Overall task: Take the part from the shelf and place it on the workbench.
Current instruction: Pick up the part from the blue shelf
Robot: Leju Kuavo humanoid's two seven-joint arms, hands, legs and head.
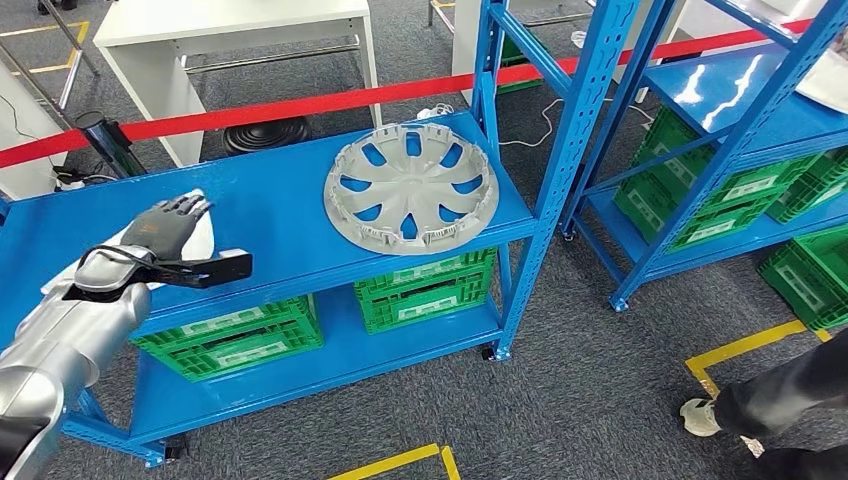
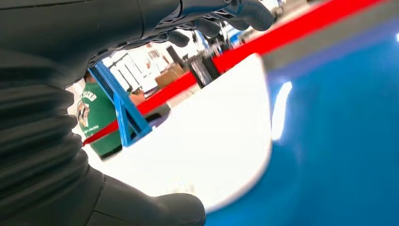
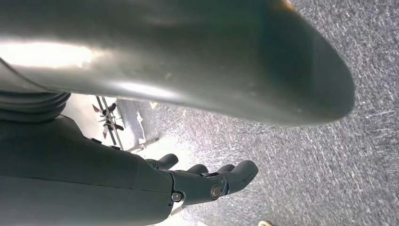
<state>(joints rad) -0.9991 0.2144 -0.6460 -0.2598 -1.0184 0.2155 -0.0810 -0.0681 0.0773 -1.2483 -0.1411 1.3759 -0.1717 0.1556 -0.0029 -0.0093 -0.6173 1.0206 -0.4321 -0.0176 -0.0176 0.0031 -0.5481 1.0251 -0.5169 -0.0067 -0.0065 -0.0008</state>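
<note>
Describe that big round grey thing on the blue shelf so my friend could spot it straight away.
Find the blue shelf rack in front of the red barrier tape. On its upper shelf, towards the right end near the upright post, lies a round grey wheel cover with curved cut-outs showing blue through them. The white part at the left hand is plain; the green crates sit one shelf lower.

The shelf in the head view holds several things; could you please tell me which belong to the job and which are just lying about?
Job:
- white part under the left hand
- blue shelf

Lying about:
- grey wheel cover
- green crates
- red barrier tape
</note>
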